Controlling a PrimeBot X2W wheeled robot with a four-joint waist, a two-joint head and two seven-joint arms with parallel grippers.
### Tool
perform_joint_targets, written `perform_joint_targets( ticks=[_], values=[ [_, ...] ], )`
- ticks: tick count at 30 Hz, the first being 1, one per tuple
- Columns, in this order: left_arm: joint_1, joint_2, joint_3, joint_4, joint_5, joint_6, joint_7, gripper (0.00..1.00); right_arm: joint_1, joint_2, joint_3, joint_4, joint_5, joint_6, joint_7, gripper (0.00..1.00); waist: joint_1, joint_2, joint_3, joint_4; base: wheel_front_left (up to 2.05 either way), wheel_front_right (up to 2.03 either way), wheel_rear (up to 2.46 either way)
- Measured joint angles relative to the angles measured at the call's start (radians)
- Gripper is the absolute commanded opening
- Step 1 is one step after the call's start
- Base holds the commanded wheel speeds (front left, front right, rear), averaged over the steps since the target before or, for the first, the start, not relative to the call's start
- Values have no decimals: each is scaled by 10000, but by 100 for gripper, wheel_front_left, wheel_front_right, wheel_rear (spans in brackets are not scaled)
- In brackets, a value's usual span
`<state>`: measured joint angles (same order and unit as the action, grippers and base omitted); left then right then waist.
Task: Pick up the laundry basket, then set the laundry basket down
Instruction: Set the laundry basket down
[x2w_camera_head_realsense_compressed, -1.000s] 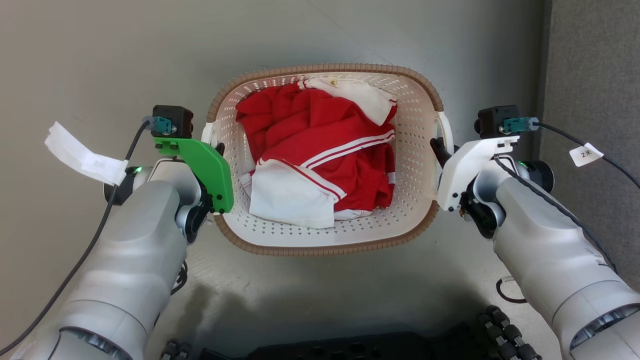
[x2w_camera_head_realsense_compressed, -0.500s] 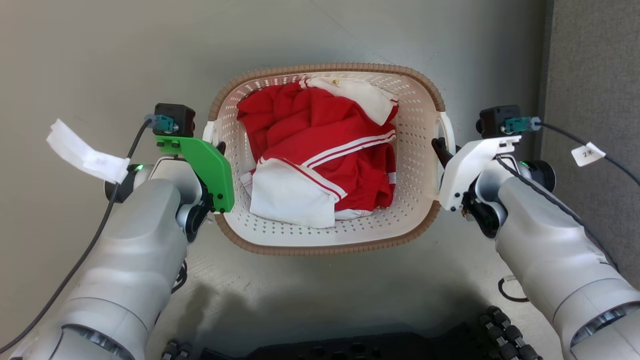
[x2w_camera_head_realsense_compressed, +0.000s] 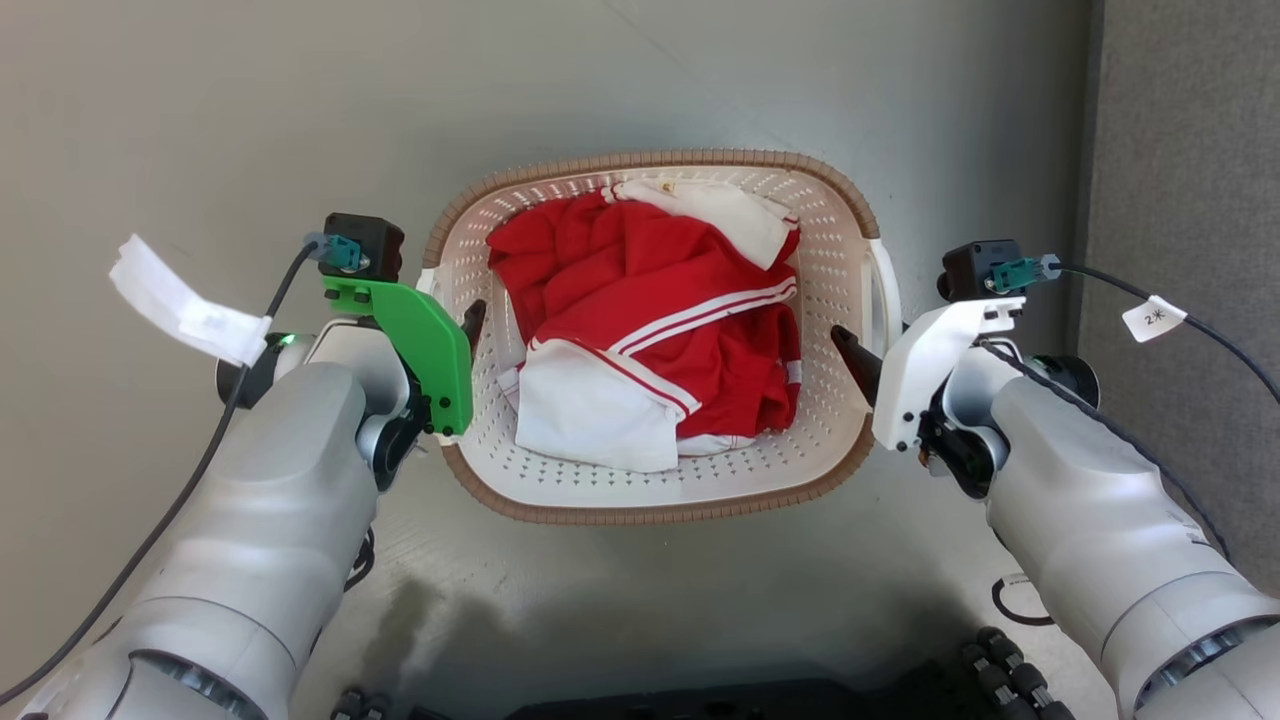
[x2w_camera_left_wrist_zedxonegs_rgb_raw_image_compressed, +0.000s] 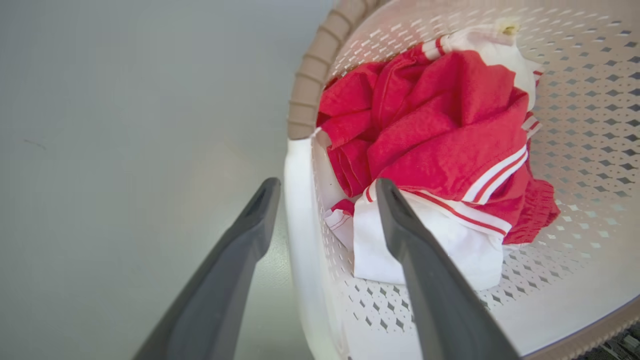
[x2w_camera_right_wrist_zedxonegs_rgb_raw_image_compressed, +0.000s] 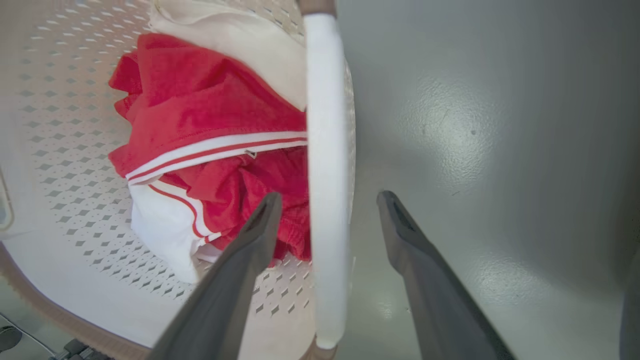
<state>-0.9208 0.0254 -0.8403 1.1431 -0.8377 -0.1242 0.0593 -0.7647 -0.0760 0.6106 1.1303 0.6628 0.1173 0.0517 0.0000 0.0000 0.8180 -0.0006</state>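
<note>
Jaws on both arms stand open astride the handles (x2w_camera_right_wrist_zedxonegs_rgb_raw_image_compressed: 325, 175) of the laundry basket (x2w_camera_head_realsense_compressed: 640, 515), holding nothing; a skewed move could snag one and tip it.

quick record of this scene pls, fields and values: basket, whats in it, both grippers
basket: laundry basket, cream with a brown rim, upright
contents: red and white clothes, bunched up
left gripper: open, one finger inside and one outside the left handle
right gripper: open, one finger inside and one outside the right handle
surroundings: grey floor
</note>
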Motion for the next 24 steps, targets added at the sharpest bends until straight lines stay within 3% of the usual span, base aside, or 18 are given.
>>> perform_joint_targets(
  ticks=[20,24],
  values=[
    [1083,157,40,-272,56,-2,-2794,100,662,-161,-98,-583,69,61,-1960,100,0,0,-1865,-183,0,0,0],
    [1330,259,46,-288,90,-2,-2905,100,979,-165,-232,-644,194,61,-2268,100,0,0,-2400,-253,0,0,0]
  ],
)
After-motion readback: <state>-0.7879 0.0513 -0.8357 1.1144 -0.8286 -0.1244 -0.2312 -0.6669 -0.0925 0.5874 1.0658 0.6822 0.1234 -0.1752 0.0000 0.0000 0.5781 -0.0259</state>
